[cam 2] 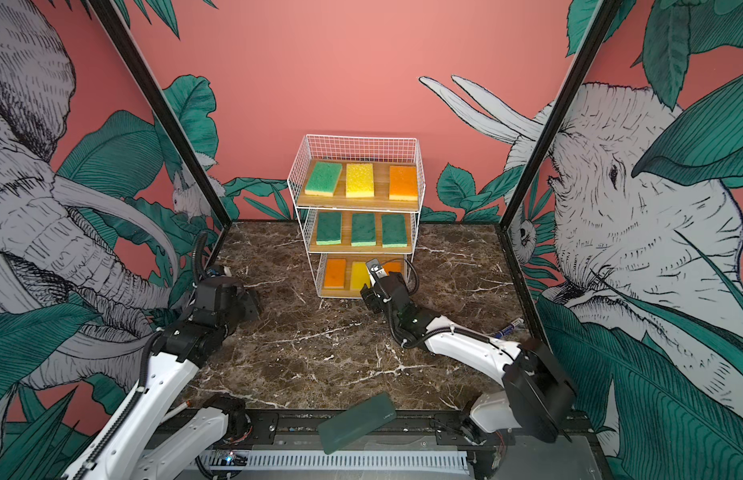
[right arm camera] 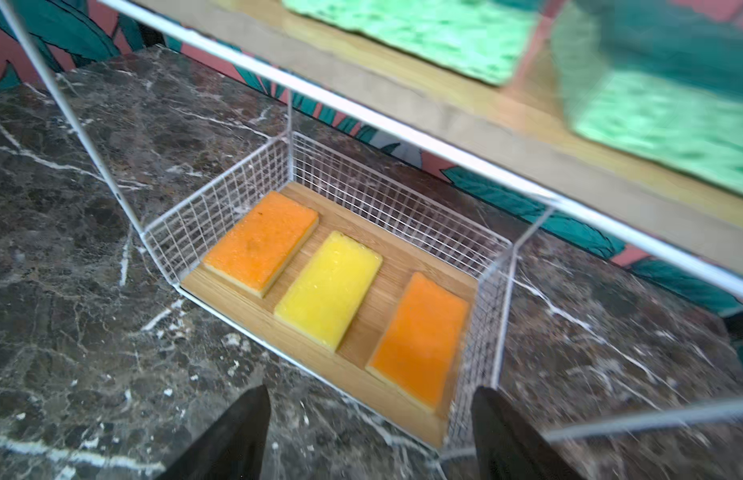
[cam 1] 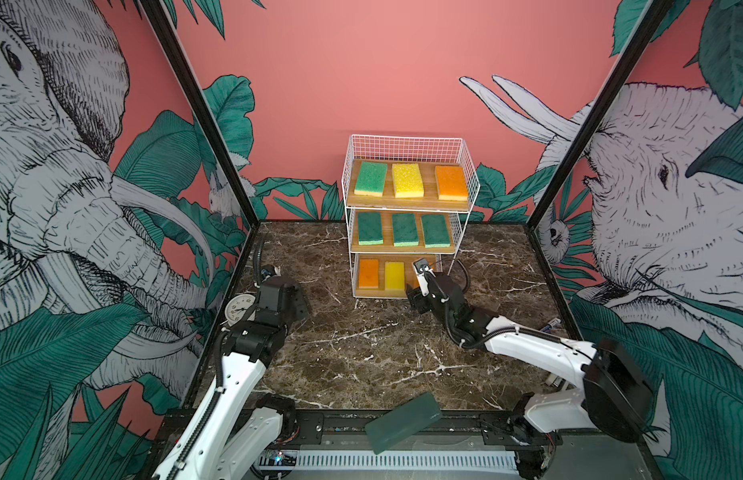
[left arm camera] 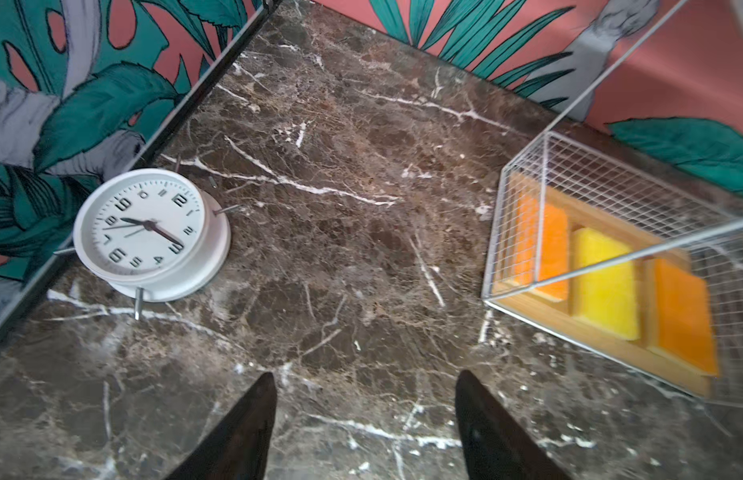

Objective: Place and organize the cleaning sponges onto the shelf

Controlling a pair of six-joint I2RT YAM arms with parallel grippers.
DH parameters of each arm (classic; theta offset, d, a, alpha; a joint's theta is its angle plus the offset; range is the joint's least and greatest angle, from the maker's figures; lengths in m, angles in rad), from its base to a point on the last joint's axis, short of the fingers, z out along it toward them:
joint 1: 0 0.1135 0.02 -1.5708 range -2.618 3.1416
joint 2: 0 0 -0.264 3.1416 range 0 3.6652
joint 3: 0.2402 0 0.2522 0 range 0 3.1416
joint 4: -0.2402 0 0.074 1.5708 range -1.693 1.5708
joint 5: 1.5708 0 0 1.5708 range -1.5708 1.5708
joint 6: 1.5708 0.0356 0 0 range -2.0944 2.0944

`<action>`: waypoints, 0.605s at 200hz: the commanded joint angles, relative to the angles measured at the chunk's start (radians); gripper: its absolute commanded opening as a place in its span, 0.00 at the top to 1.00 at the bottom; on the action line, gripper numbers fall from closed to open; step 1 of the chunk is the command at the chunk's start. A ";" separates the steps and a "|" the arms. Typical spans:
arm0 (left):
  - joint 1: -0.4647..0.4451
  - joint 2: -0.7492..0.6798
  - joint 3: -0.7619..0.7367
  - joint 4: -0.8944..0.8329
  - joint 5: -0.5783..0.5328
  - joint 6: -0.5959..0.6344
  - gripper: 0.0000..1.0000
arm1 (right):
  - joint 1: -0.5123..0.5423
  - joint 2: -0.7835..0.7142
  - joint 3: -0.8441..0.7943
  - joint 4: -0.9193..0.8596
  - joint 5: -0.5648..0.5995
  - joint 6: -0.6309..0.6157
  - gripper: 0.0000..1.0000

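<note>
The shelf (cam 1: 407, 143), a white wire rack with three stepped wooden boards, stands at the back of the table in both top views. Its top board carries a green sponge (cam 1: 370, 178), a yellow one (cam 1: 407, 180) and an orange one (cam 1: 451, 183). Three dark green sponges (cam 1: 405, 230) lie on the middle board. On the bottom board lie an orange sponge (right arm camera: 262, 243), a yellow one (right arm camera: 330, 289) and another orange one (right arm camera: 419, 336). My right gripper (right arm camera: 370, 390) is open and empty just in front of that board. My left gripper (left arm camera: 365, 376) hangs open and empty over bare marble left of the shelf.
A white alarm clock (left arm camera: 145, 232) lies near the left wall beside my left arm. A dark green translucent slab (cam 1: 403, 422) rests across the table's front edge. A marker (cam 1: 550, 324) lies by the right wall. Patterned walls close in the left, right and back sides.
</note>
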 commanded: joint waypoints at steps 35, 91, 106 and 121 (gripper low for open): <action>0.215 0.075 -0.062 0.185 -0.020 0.080 0.00 | -0.086 -0.294 -0.172 -0.143 0.169 -0.015 0.07; 0.246 0.271 -0.133 0.466 -0.095 0.257 0.00 | -0.374 -0.381 -0.327 -0.120 0.098 0.044 0.00; 0.248 0.346 -0.138 0.536 -0.082 0.316 0.00 | -0.487 -0.347 -0.337 -0.095 0.042 0.074 0.00; 0.249 0.410 -0.143 0.601 -0.078 0.354 0.01 | -0.595 -0.318 -0.332 -0.072 -0.015 0.104 0.00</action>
